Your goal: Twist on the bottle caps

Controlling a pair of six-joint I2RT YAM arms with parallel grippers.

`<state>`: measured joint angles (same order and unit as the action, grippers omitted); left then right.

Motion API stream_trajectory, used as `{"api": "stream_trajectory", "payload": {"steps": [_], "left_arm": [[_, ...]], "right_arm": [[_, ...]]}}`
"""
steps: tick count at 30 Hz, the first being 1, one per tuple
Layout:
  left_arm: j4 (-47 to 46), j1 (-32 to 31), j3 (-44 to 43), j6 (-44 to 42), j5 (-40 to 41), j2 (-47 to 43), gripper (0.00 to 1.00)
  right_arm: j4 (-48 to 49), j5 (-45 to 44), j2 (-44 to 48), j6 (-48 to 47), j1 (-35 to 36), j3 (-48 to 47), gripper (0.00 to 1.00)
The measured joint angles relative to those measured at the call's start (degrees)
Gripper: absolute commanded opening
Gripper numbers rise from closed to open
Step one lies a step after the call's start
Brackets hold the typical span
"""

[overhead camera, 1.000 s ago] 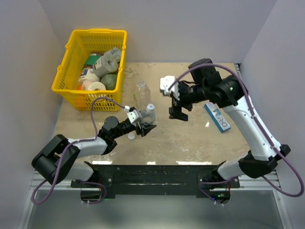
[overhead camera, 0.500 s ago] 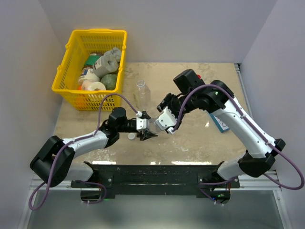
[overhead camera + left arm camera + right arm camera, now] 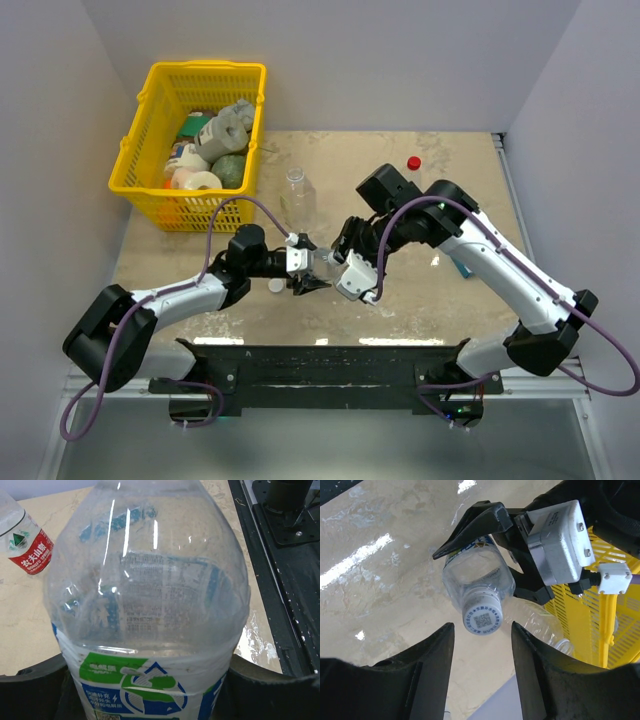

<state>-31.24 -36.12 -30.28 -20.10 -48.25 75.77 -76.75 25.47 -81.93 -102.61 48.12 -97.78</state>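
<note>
Left pincer [image 3: 310,273]: clenched on the blue-labelled bottle [image 3: 150,605], near the centre of the tabletop [image 3: 420,290].
Right pincer [image 3: 481,637]: released, its fingers either side of the white cap [image 3: 484,617] with gaps showing.
Hard to tell: whether the cap is threaded on.
Cut off: the bottle's base, in the left wrist view.

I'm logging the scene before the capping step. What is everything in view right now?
basket: one, yellow, far left, holding assorted items
unlabelled bottle: one, clear, upright beside the basket
red-labelled bottle: one, clear, on the table
blue-labelled bottle: one, clear, in the left gripper
fitted cap: one, white, on that bottle's mouth
red cap: one, far side
loose cap: one, white, near the left arm
box: one, blue and white, partly under the right arm
table: one, beige
left gripper: black, gripping the blue-labelled bottle
right gripper: black, open, flanking the fitted cap
</note>
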Motion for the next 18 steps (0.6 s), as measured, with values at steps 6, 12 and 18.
{"api": "stream_trajectory", "payload": {"steps": [6,12,18], "left_arm": [[-0.8,0.1,-0.1,0.2,0.0,0.0,0.0],[0.2,0.1,-0.5,-0.6,0.0,0.1,0.0],[0.7,0.1,-0.6,-0.7,0.0,0.2,0.0]], "right_arm": [[0.0,-0.5,0.0,-1.9,0.2,0.7,0.47],[0.0,-0.5,-0.3,-3.6,0.2,0.7,0.46],[0.0,-0.5,-0.3,-4.9,0.3,0.7,0.44]]}}
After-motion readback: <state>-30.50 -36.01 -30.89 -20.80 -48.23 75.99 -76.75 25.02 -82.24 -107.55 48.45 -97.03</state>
